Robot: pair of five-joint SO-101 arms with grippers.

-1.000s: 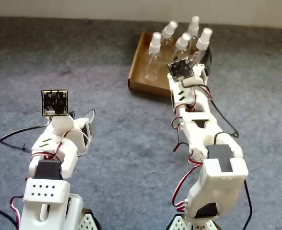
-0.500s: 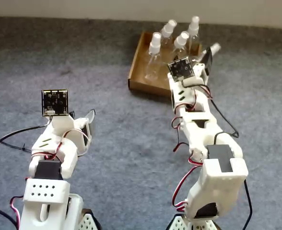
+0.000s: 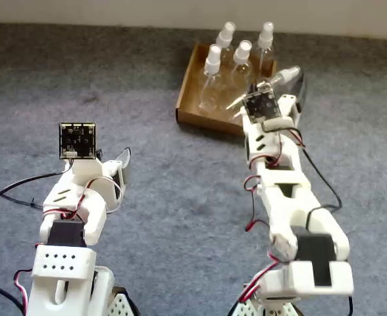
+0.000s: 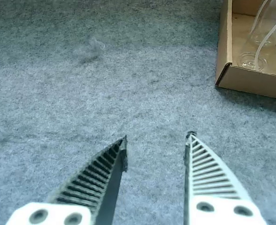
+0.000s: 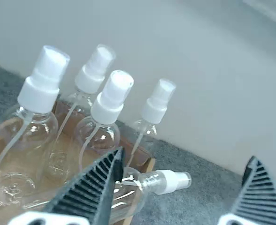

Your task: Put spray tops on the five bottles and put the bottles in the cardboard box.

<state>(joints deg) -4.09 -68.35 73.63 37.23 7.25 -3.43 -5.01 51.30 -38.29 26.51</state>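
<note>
Four clear bottles with white spray tops stand upright in the cardboard box (image 3: 188, 80), among them the front one (image 3: 211, 74) and the back right one (image 3: 266, 41). A fifth spray-topped bottle (image 3: 284, 75) lies tipped on its side at the box's right edge. My right gripper (image 3: 277, 88) hovers open just over it. In the right wrist view the fallen bottle (image 5: 149, 185) lies low between the wide-spread fingers of that gripper (image 5: 185, 157), untouched, behind it the standing bottles (image 5: 105, 108). My left gripper (image 4: 157, 138) is open above bare carpet, left of the box (image 4: 248, 77).
Grey carpet (image 3: 160, 184) covers the whole floor area. A pale wall (image 5: 199, 47) rises right behind the box. Cables trail beside the left arm's base (image 3: 9, 191).
The fifth bottle stood upright at the box's right side, then leaned and fell over to the right. My right arm has shifted right and back a little. The left arm is unchanged.
</note>
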